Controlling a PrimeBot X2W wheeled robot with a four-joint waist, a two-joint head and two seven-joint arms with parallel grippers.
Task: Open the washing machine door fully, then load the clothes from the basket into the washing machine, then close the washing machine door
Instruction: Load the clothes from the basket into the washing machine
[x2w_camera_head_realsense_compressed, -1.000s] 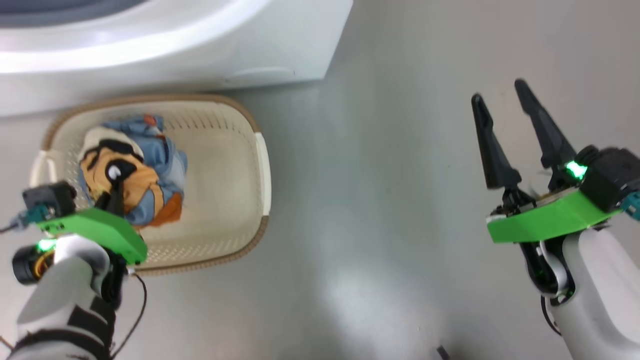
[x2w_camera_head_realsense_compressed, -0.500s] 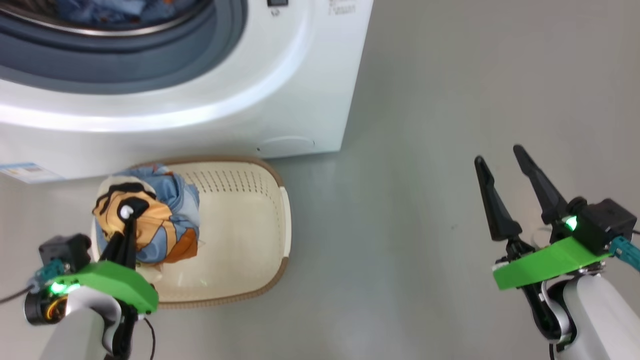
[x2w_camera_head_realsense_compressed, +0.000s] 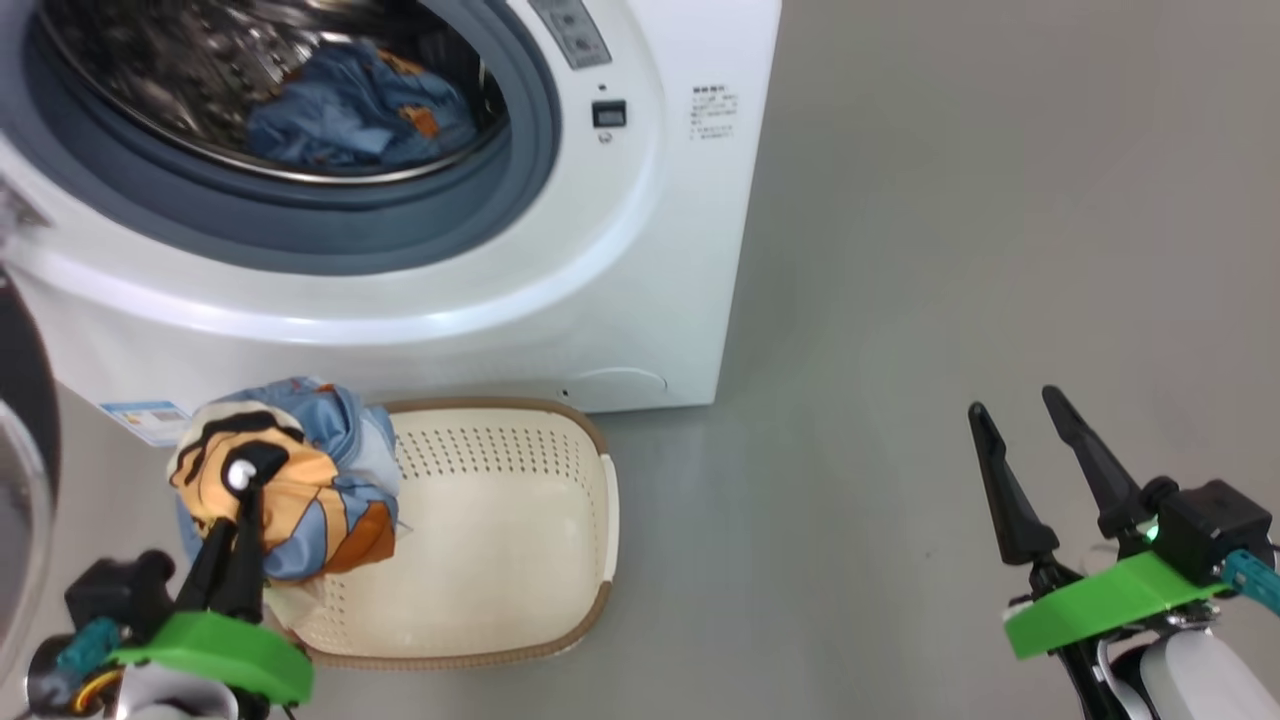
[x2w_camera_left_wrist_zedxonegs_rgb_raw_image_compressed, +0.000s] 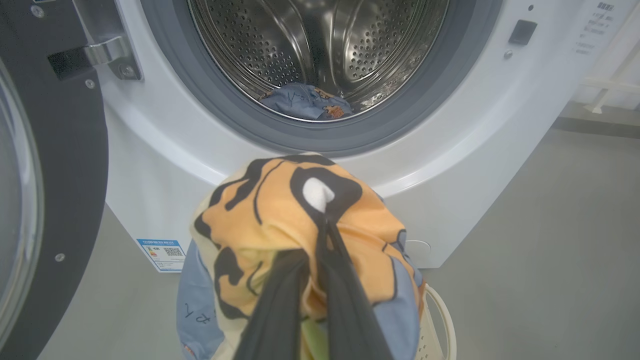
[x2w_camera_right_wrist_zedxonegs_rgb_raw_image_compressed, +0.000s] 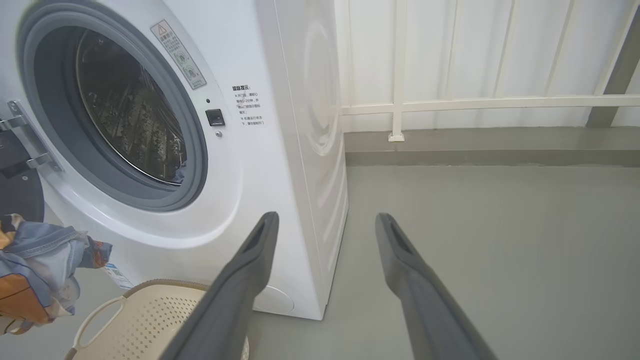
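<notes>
Over the basket (x2w_camera_head_realsense_compressed: 500, 470), left gripper (x2w_camera_head_realsense_compressed: 243, 495) pinches the clothes (x2w_camera_head_realsense_compressed: 320, 490).

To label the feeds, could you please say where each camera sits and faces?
Head view: on the head, looking down at the washing machine and basket; left gripper and right gripper show.
Left wrist view: on that wrist, facing the drum past shut fingers and the held garment.
Right wrist view: on that wrist, facing the machine's side past open fingers.
All three share the held garment.

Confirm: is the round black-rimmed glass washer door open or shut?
Open. The black-rimmed door stands swung aside at left; the steel perforated drum is exposed, a blue garment lying inside.
</notes>
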